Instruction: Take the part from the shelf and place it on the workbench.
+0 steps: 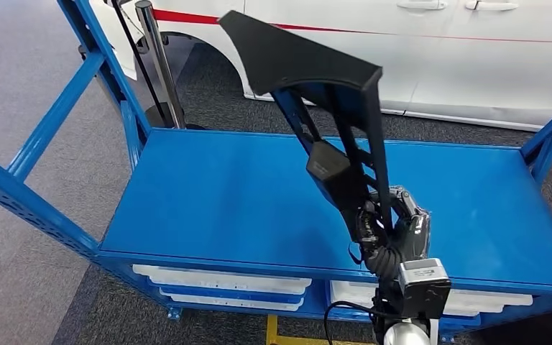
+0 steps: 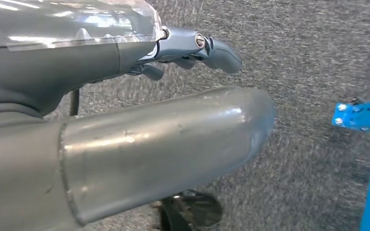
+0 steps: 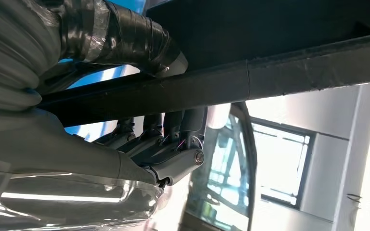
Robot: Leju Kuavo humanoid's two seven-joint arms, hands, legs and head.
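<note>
While gripping the black part (image 1: pixel 309 65) upright, right hand (image 1: pixel 392 230) hovers over blue workbench (image 1: pixel 215 201). Left hand (image 2: pixel 188 53) hangs over carpet, fingers loosely curled, holding nothing.

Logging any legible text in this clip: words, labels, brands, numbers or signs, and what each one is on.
No text can be read in these frames.
Small light label on the grey block at the right wrist, behind the right hand: too small to read.
Small mark on the black part, on its boxy section: too blurred to read.
White car: a red stripe, no lettering.
Blue workbench: no markings.
</note>
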